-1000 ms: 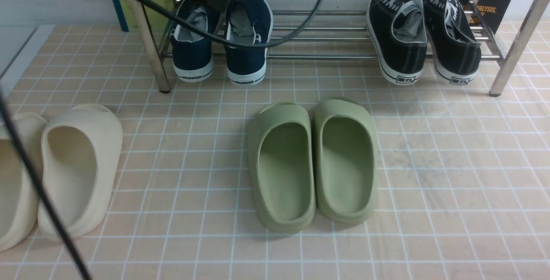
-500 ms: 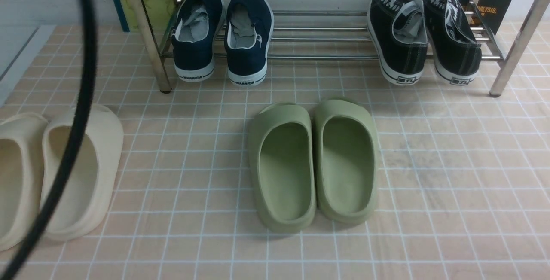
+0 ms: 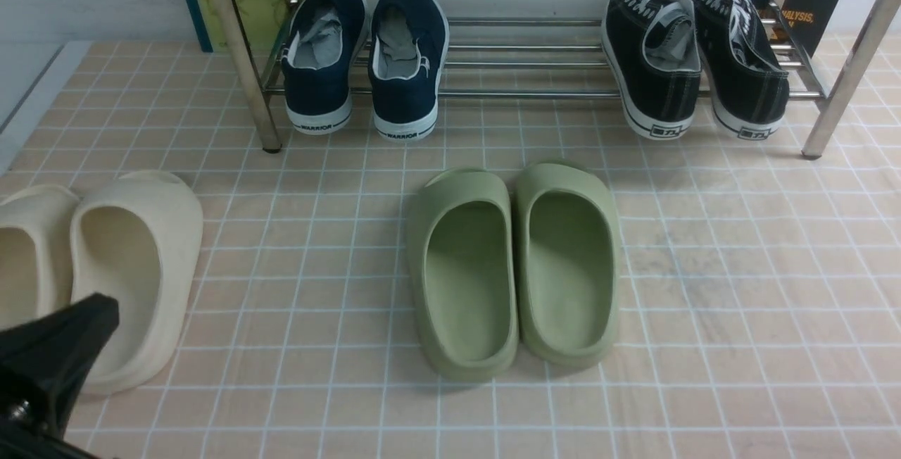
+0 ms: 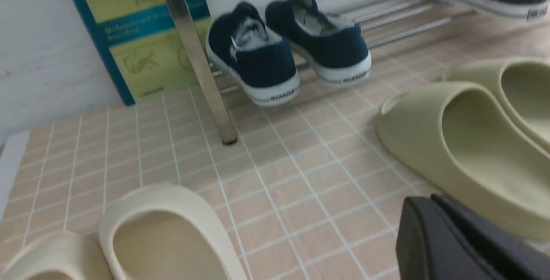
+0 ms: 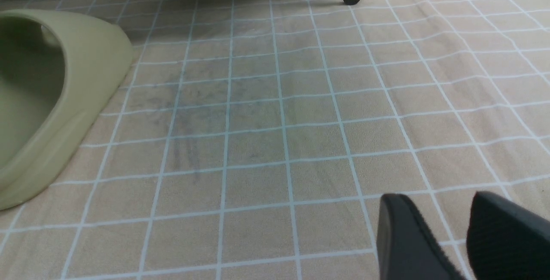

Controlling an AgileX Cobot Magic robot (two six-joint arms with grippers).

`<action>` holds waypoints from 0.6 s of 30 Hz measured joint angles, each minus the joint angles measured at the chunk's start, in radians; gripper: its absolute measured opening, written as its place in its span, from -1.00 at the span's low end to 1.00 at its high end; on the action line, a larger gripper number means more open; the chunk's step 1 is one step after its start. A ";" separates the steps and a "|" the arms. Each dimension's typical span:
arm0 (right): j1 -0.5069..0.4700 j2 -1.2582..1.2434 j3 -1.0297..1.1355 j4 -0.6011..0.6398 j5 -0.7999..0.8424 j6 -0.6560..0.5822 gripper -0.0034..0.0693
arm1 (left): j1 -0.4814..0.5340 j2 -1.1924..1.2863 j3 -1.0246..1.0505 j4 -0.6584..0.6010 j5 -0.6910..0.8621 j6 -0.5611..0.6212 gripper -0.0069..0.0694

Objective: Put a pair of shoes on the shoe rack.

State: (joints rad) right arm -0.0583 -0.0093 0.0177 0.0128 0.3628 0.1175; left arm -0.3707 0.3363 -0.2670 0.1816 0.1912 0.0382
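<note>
Navy slip-on sneakers (image 3: 406, 96), both of the pair, sit side by side on the lower rods of the shoe rack (image 3: 521, 93), near its left end, heels toward the robot and overhanging the near rod. Placement is judged complete; the step in hand is clearing the arms, and the next move calls only for withdrawal without contact. Assessed left to right: the left gripper (image 4: 434, 202) is at the near left, jaws pressed together with nothing pinched, beside the cream slides (image 3: 134, 290); a low sweep there could nudge them. The rack's left leg (image 3: 243, 58) stands just beside the left sneaker, leaving little margin on that side. Between the navy pair and the black lace-up sneakers (image 3: 658, 72) the lower rods are bare. Green slides (image 3: 464, 290) occupy the middle floor. To their right, open tile offers room for the right gripper (image 5: 438, 232), jaws spread and unladen.
</note>
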 joint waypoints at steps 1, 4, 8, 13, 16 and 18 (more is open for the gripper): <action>0.000 0.000 0.000 0.000 0.000 0.000 -0.25 | 0.000 0.000 0.008 0.000 0.000 0.000 -0.77; 0.000 0.000 0.000 0.000 0.000 0.000 -0.25 | 0.000 0.000 0.033 0.001 0.003 0.000 -0.76; 0.000 0.000 0.000 0.000 0.000 0.000 -0.25 | 0.000 0.000 0.038 0.003 0.007 0.000 -0.76; 0.000 0.000 0.000 0.000 0.000 0.000 -0.25 | 0.000 0.000 0.038 0.003 0.007 0.000 -0.73; 0.000 0.000 0.000 0.000 0.000 0.000 -0.25 | 0.000 0.000 0.038 0.003 0.007 0.000 -0.72; 0.000 0.000 0.000 0.000 0.000 0.000 -0.25 | 0.000 0.000 0.038 0.003 0.007 0.000 -0.72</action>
State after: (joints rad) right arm -0.0583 -0.0093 0.0177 0.0128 0.3628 0.1175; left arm -0.3707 0.3363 -0.2291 0.1850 0.1978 0.0382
